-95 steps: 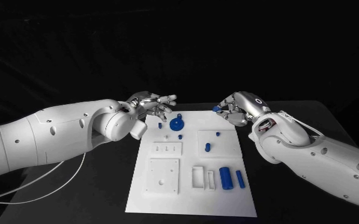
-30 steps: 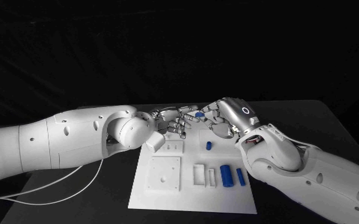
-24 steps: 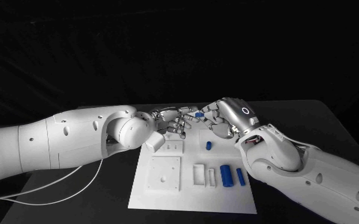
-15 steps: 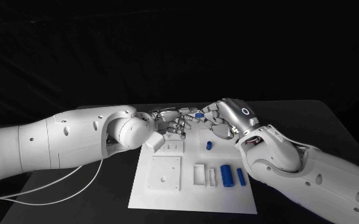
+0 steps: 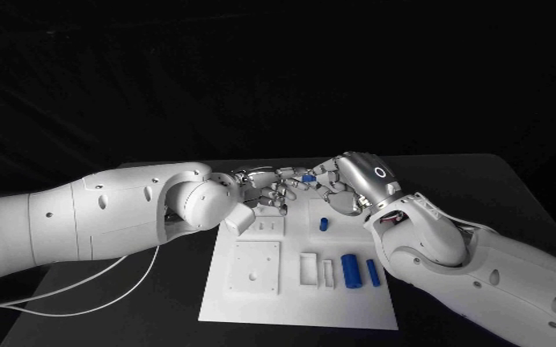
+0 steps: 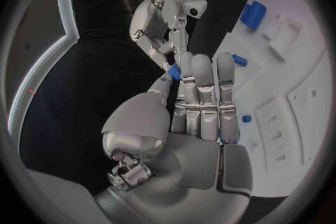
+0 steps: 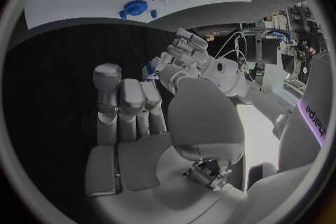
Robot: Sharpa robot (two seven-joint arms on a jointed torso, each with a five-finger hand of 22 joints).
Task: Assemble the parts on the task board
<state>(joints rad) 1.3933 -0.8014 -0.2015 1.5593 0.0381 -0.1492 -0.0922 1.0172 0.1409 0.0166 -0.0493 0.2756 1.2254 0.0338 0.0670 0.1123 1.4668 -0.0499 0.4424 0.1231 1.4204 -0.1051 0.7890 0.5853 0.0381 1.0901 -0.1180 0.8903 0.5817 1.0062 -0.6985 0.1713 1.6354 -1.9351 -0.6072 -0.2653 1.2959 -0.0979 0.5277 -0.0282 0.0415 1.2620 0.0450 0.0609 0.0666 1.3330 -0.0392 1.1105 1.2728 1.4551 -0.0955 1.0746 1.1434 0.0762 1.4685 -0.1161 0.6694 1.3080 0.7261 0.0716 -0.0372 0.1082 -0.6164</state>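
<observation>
The white task board lies in the middle of the table. Above its far end my two hands meet. My left hand pinches a small blue part between thumb and fingertip, as the left wrist view shows, small blue part. My right hand has its fingertips right at that part, and its thumb is against it too. A blue gear stands on the board.
Two blue cylinders lie at the board's near right. A short blue peg lies further in. White recessed blocks sit on the board's left half. Black table surrounds the board.
Since 3.2 s ago both hands have come together over the board's far end, and my left fingers have come to the blue part still held in my right hand. Over the last second nothing moves.
</observation>
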